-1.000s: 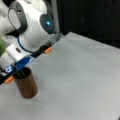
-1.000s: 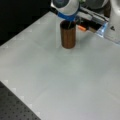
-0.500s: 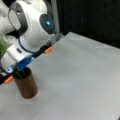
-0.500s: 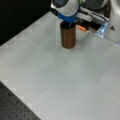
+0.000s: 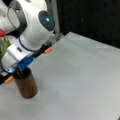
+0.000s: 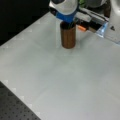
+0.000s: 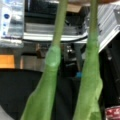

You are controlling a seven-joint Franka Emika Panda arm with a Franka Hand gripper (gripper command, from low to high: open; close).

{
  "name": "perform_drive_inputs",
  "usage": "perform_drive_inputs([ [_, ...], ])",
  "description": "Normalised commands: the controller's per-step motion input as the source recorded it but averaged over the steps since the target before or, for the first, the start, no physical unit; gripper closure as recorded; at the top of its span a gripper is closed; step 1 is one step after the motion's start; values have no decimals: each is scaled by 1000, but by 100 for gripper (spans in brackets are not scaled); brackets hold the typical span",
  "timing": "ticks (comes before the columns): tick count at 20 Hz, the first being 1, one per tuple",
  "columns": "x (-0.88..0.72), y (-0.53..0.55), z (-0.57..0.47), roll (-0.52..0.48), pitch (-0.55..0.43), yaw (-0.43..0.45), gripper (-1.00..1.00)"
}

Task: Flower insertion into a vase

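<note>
Flower stems (image 7: 53,75) fill the wrist view: two green stalks, thin at the top of the frame and widening into leafy sheaths lower down, hanging side by side a little apart. No bloom shows there, though at the left edge in a front view there is a small red shape and some green that may be part of the flower; I cannot be sure.

The vase (image 5: 25,85) stands upright on the pale table (image 5: 82,82), at the lower left in that front view and at the upper middle in a front view (image 6: 68,35). It is a dark brown, wood-grained cylinder with straight sides and a wide round mouth.

The gripper (image 5: 18,72) sits right over that mouth, its dark tips seeming to reach to the rim or just inside it; in a front view (image 6: 67,23) the white and blue wrist covers only part of the top of the vase. I cannot tell how far the jaws stand apart, nor whether or exactly where they pinch the stems, since the arm's own body hides them.

To my eye the work is at the insertion itself: the stems look to be going down into the vase, or already partly in. Finishing that would call for drawing the jaws back so they clear the stems and do not nudge the vase.
</note>
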Motion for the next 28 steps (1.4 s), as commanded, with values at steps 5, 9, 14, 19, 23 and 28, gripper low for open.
perform_drive_inputs([
  [5,573,62,404,190,-236,-205,-100],
  [9,377,173,346,293,-473,-127,-100],
  [14,144,294,163,276,-649,-24,-100],
  [19,-58,363,-26,181,-716,69,-100],
  [23,-85,577,-14,101,-493,29,-100],
  [28,77,560,-31,39,-277,-85,-100],
])
